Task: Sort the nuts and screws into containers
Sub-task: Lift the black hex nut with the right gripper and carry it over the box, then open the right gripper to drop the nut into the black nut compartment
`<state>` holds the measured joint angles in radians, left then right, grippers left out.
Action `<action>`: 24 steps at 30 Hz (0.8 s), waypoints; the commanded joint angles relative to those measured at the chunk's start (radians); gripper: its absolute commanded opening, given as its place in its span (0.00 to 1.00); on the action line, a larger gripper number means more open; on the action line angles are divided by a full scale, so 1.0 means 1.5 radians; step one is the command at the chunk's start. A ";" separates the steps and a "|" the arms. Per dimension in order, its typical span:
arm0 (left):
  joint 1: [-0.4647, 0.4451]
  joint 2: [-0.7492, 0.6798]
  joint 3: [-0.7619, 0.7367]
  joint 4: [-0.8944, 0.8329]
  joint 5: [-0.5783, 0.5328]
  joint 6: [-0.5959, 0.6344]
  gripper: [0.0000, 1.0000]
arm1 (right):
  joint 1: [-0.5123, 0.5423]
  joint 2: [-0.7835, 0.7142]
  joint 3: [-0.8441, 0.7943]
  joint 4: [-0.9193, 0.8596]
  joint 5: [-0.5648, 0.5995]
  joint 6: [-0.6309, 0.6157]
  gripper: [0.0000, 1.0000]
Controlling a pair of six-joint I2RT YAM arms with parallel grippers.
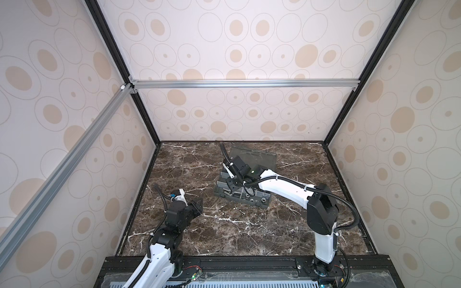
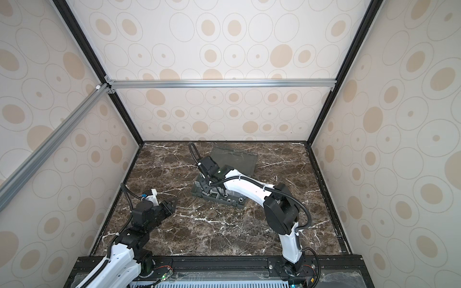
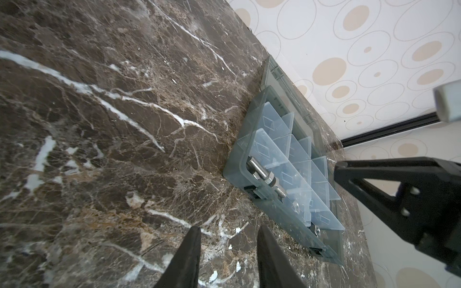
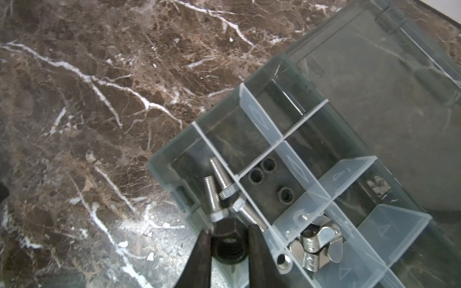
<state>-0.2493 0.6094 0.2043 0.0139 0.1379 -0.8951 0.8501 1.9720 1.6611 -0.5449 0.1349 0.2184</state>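
Note:
The smoky-grey organizer box (image 1: 264, 203) (image 2: 240, 204) lies open at mid table, its containers parted by pale dividers (image 4: 259, 117). My right gripper (image 4: 229, 232) (image 1: 230, 187) (image 2: 206, 185) hangs over its corner cell, shut on a black hex nut (image 4: 228, 245). Three silver screws (image 4: 214, 197) (image 3: 259, 169) lie in that cell just past the fingertips. The neighbouring cell holds three black ring-like nuts (image 4: 269, 174); silver wing nuts (image 4: 316, 244) and a silver hex nut (image 4: 284, 261) lie in other cells. My left gripper (image 3: 228, 232) (image 1: 199, 203) (image 2: 173, 202) is open above bare marble, left of the box.
The box's lid (image 1: 257, 155) (image 4: 374, 87) lies flat on the marble behind the cells, towards the back wall. The patterned walls and black frame posts (image 1: 149, 124) close in the table. The right arm (image 1: 282, 187) stretches across the box's near right side.

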 commanded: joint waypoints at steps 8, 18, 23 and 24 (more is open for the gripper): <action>0.005 -0.002 0.028 0.004 0.025 -0.002 0.37 | -0.035 0.051 0.034 0.005 -0.005 0.026 0.17; 0.005 0.004 0.034 0.015 0.035 -0.005 0.36 | -0.057 0.059 0.024 0.014 -0.001 0.039 0.19; 0.004 0.012 0.033 0.022 0.043 -0.008 0.36 | -0.058 0.060 0.014 0.020 0.006 0.043 0.20; 0.004 0.013 0.033 0.023 0.044 -0.007 0.36 | -0.059 0.060 0.014 0.020 0.005 0.043 0.20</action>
<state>-0.2493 0.6270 0.2142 0.0204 0.1913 -0.8955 0.7654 2.0434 1.6897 -0.5282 0.1322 0.2722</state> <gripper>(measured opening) 0.363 0.227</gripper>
